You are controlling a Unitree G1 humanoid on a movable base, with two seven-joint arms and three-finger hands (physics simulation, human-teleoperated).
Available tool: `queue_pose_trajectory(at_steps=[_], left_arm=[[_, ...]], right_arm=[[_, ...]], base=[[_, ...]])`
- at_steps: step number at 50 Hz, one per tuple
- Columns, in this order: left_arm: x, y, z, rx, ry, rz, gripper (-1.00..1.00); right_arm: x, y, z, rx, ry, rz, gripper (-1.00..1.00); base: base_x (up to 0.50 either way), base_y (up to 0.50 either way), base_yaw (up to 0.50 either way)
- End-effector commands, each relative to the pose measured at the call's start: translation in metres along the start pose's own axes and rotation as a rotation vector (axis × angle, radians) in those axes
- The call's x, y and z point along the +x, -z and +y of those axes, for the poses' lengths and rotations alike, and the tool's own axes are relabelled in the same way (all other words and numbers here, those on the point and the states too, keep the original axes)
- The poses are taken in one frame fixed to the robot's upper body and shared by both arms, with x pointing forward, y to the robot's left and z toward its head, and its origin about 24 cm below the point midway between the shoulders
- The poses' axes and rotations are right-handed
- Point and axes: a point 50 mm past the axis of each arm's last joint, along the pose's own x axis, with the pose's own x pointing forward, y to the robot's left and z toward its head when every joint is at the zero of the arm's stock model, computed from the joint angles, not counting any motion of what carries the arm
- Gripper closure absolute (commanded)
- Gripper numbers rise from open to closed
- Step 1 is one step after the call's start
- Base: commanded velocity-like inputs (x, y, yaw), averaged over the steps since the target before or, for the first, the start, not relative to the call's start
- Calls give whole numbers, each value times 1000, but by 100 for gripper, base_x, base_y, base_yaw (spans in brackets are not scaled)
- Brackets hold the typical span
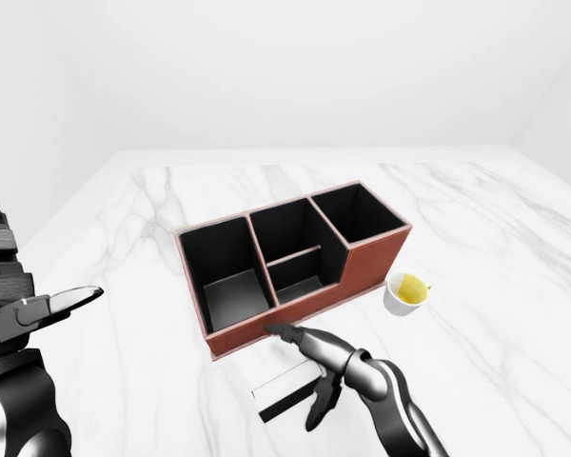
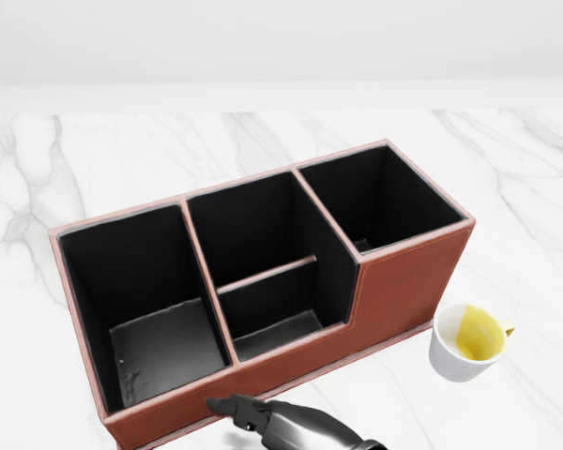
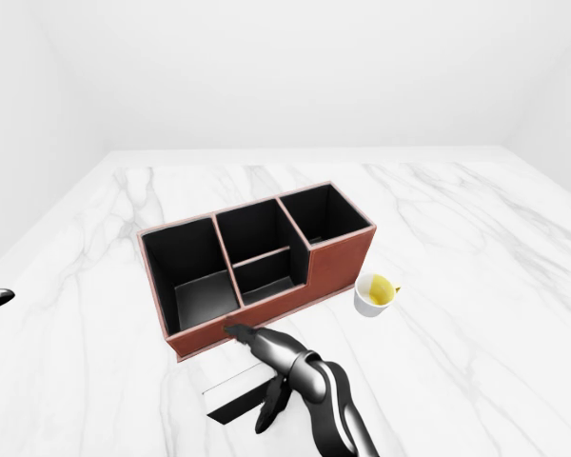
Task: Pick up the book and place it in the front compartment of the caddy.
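Right hand (image 1: 316, 373): lowest in the left-eye view, over the book; fingers spread apart, one extended toward the caddy's near wall, the others pointing down at the book. No finger is closed round anything.
Book (image 1: 284, 394): lies flat on the marble table (image 1: 514, 286), just below the caddy in the left-eye view and partly covered by the right hand. White cover with a dark edge along its lower side. Long axis runs from lower left to upper right in that view, roughly parallel to the caddy's long wall. Which end is the spine cannot be told.
Left hand (image 1: 40, 308): at the left edge of the left-eye view, well apart from the book and caddy; fingers extended and open, holding nothing.
Caddy (image 2: 408, 272): red-brown box with black lining, upright on the table, long axis tilted up toward the right in the head view. Large left compartment: nothing in it. Middle section: split by a low divider into two compartments, both bare. Right compartment: floor mostly hidden by its wall.
Cup (image 2: 467, 342): white, just beside the caddy's right end, not touching it; yellow inside.
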Motion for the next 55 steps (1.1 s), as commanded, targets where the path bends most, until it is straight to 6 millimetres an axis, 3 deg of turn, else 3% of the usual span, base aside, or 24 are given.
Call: queue_pose_trajectory(at_steps=[1,2,26,32,39,55], left_arm=[[0,2,0,2,0,6,-100],[0,1,0,2,1,5,-100],[1,0,1,1,-3,0,-100],[1,1,0,1,-2,4,-100],[1,0,1,0,-2,0,-100],[1,3,0,2,-1,12,-100]], right_arm=[[2,1,4,18,-20,-3,84],[2,1,4,18,-20,-4,100],[3,-9,-3,-30,2,-28,100],[0,-18,-17,-98,55,-38,100],[-11,-38,-46,-235,194,-52,100],[-34,-86,-87,-490,488,-31,100]], base=[[0,0,0],[0,0,0],[0,0,0],[0,0,0],[0,0,0],[0,0,0]])
